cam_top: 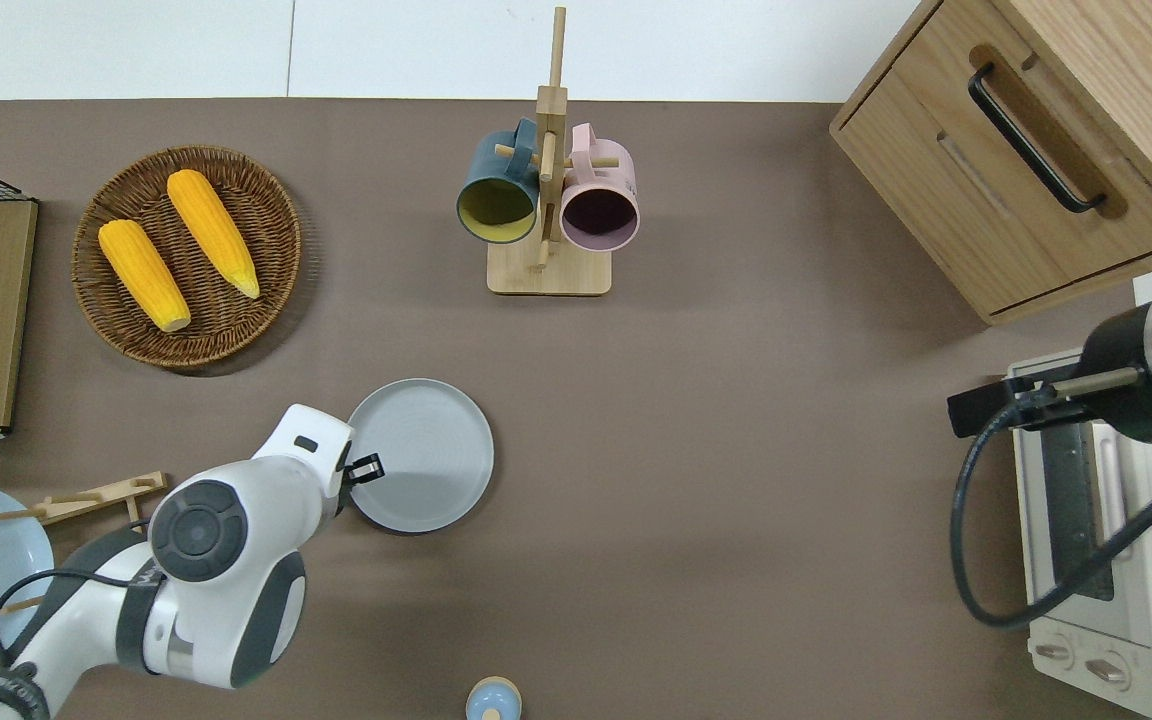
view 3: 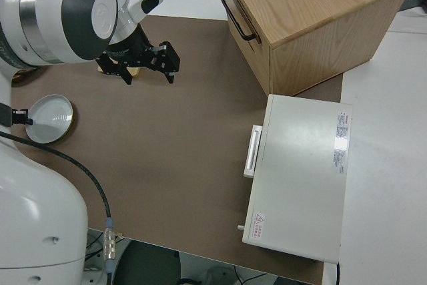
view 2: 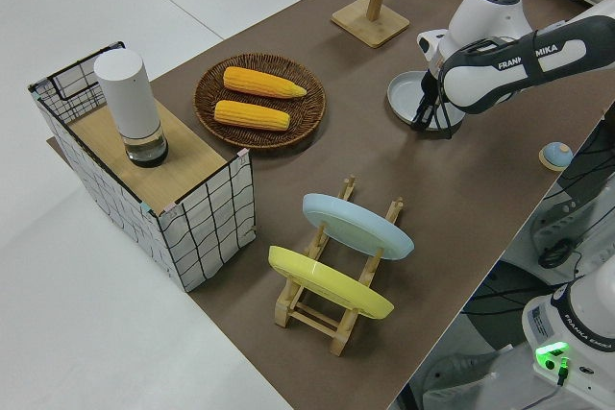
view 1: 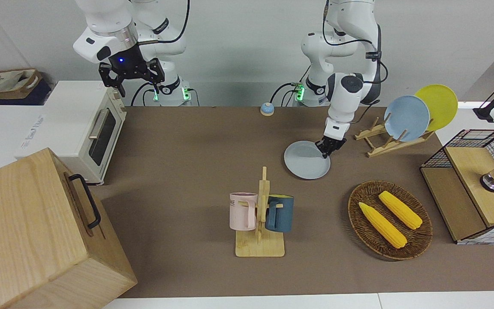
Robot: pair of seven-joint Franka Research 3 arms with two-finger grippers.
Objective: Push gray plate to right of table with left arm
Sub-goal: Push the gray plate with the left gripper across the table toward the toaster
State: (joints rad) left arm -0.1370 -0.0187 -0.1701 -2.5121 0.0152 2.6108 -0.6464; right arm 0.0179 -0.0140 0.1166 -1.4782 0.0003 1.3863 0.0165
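The right gripper (view 1: 130, 76) is parked, and its fingers (view 3: 169, 63) are spread wide with nothing between them; the right side view shows that gap clearest.

The left gripper (view 1: 326, 146) is down at table (view 1: 195, 163) level, right against the rim of the gray plate (view 1: 306, 161). Its fingers (cam_top: 368, 467) touch the plate's edge on the side toward the left arm's end of the table, so the plate sits just past the fingertips toward the right arm's end. Those fingers are nearly closed: they're a small dark clump in every view, and they're pinching the rim between them.

The plate lies flat on the brown top. The wicker basket (cam_top: 186, 255) with two corn cobs (cam_top: 211, 230) is farther from the robots than the fingers. The mug rack (view 1: 260, 214) is farther out too, more toward the right arm's end.

View differences: the overhead view shows a fingertip poking out from under the white wrist over the plate's rim. The front view shows the gripper tilted down at the plate. The left side view shows the sky-blue plate (view 2: 357, 226) and yellow plate (view 2: 330, 283) leaning in their wooden rack (view 2: 317, 309), well apart from the fingers. The right side view catches the gray plate at its edge, plus the toaster oven (view 3: 300, 175) and wooden cabinet (view 3: 313, 18).
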